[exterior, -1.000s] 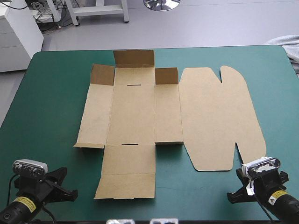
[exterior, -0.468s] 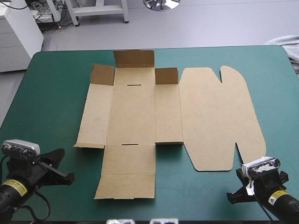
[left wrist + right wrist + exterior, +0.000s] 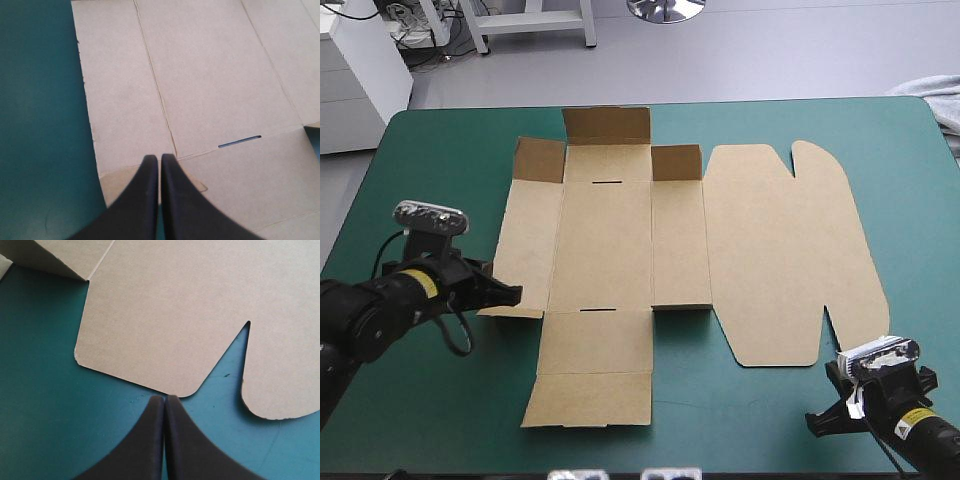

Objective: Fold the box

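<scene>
Flat brown cardboard box sheet (image 3: 605, 240), far flaps folded up. Left gripper (image 3: 160, 157) at its left panel (image 3: 525, 250), right gripper (image 3: 164, 397) off its lid (image 3: 790, 250), both pinched together. Next, likely: open the left gripper.

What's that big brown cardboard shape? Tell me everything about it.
The box is a cut sheet of brown board, lying mostly flat, creased into panels with two slots. Three far flaps stand up; a wide rounded lid lies at right. It rests on the table. The shut left claw is at its near-left corner.
</scene>
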{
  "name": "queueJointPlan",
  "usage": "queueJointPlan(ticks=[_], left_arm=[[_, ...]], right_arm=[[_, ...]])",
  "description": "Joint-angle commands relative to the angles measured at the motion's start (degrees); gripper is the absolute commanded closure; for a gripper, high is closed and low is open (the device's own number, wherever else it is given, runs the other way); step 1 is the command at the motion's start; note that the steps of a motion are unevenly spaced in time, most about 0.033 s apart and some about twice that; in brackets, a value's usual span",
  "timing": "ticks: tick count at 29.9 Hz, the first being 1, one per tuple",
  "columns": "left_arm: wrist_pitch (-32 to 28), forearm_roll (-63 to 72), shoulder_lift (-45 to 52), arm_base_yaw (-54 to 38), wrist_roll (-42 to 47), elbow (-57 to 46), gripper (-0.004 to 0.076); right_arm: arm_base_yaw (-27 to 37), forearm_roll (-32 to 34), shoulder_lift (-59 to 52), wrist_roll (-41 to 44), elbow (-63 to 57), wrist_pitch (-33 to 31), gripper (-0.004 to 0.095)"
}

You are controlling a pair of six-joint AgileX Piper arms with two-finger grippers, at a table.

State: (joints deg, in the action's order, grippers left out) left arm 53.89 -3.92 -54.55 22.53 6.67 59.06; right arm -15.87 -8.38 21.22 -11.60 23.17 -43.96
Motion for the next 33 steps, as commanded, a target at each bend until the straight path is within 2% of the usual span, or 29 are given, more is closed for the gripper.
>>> queueJointPlan(ticks=[1, 4, 7, 11, 13, 16, 23, 24, 26, 31, 33], left_arm=[[-2.07, 3.07, -5.52, -0.12, -3.02, 5.26, 0.071], [-1.55, 10.78, -9.67, -2.06, -9.6, 8.13, 0.071], [0.54, 22.3, -12.53, -8.12, -18.85, 10.54, 0.071], [8.19, 37.18, -15.24, -21.58, -33.15, 11.3, 0.071], [13.01, 40.88, -16.69, -29.18, -37.47, 11.3, 0.071], [16.93, 42.11, -18.4, -37.53, -37.58, 11.3, 0.071], [14.9, 42.29, -21.09, -45.4, -41.09, 11.3, 0.0689], [15.14, 42.87, -21.83, -45.71, -40.29, 11.3, 0.0661], [16.29, 44.62, -23.78, -46.07, -40.12, 11.4, 0.0552], [16.7, 46.55, -28.82, -46.1, -41.25, 11.38, 0.0199], [16.98, 47.14, -30.77, -46.1, -41.53, 11.38, 0.0141]], right_arm=[[0.09, -0.55, 0.92, -0.4, 1.66, 3.31, 0.0927], [0.09, -0.55, 0.92, -0.45, 1.66, 3.31, 0.0927], [0.09, -0.55, 0.92, -0.45, 1.66, 3.31, 0.0927], [0.09, -0.55, 0.92, -0.45, 1.66, 3.31, 0.0927], [0.09, -0.55, 0.92, -0.45, 1.66, 3.31, 0.0927], [0.09, -0.55, 0.92, -0.45, 1.66, 3.31, 0.0927], [0.09, -0.55, 0.92, -0.45, 1.66, 3.31, 0.0927], [0.09, -0.55, 0.92, -0.45, 1.66, 3.31, 0.0927], [0.09, -0.55, 0.92, -0.45, 1.66, 3.31, 0.0927], [0.09, -0.55, 0.92, -0.53, 1.66, 3.41, 0.0927], [0.09, -0.55, 0.92, -0.53, 1.66, 3.41, 0.0927]])
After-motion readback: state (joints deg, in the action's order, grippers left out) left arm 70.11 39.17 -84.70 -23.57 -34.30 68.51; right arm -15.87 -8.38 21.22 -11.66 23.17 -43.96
